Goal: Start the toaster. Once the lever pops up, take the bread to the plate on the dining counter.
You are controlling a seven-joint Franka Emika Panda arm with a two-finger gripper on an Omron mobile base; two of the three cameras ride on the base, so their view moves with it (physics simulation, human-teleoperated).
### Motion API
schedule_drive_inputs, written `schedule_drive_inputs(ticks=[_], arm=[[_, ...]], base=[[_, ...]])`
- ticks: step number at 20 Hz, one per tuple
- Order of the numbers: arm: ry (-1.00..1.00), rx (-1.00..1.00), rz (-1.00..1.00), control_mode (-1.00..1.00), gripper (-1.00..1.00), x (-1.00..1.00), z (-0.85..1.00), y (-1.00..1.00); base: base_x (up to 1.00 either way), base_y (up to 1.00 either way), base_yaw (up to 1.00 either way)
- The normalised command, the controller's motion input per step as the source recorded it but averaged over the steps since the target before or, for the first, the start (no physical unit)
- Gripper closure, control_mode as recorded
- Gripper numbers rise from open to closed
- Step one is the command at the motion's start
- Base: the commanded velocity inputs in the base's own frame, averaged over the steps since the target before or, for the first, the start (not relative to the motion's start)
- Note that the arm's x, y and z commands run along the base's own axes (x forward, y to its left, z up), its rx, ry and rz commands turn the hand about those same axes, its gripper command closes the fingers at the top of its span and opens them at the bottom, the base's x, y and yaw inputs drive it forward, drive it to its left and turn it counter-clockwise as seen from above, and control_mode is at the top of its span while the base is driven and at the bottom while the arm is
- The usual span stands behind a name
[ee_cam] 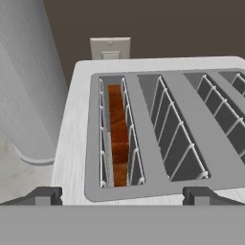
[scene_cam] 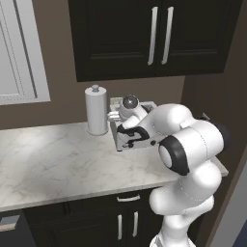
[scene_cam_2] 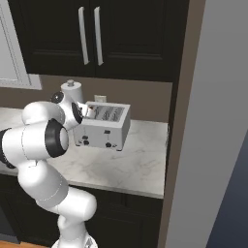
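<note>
The hand view shows the hand (ee_cam: 122,195) spread wide just above the boxy silver-white toaster (ee_cam: 158,119) on the white marble bench (scene_cam_2: 131,164), probably to straddle the thin orange-brown bread slice (ee_cam: 118,136) standing in the leftmost slot, beside the white paper-towel roll (ee_cam: 26,81).

Silver-white toaster (ee_cam: 76,143); orange-brown bread (ee_cam: 118,139); white grey-veined countertop (scene_cam: 53,164); dark cabinets (scene_cam: 120,34).
</note>
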Motion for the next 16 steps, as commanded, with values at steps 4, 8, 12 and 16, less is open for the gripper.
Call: schedule_drive_inputs(ticks=[4, 8, 12, 16], arm=[[0.00, 0.00, 0.00, -1.00, -1.00, 0.00, 0.00, 0.00], [0.00, 0.00, 0.00, -1.00, -1.00, 0.00, 0.00, 0.00], [0.00, 0.00, 0.00, -1.00, -1.00, 0.00, 0.00, 0.00], [0.00, 0.00, 0.00, -1.00, -1.00, 0.00, 0.00, 0.00]], base=[[0.00, 0.00, 0.00], [0.00, 0.00, 0.00], [0.00, 0.00, 0.00], [0.00, 0.00, 0.00]])
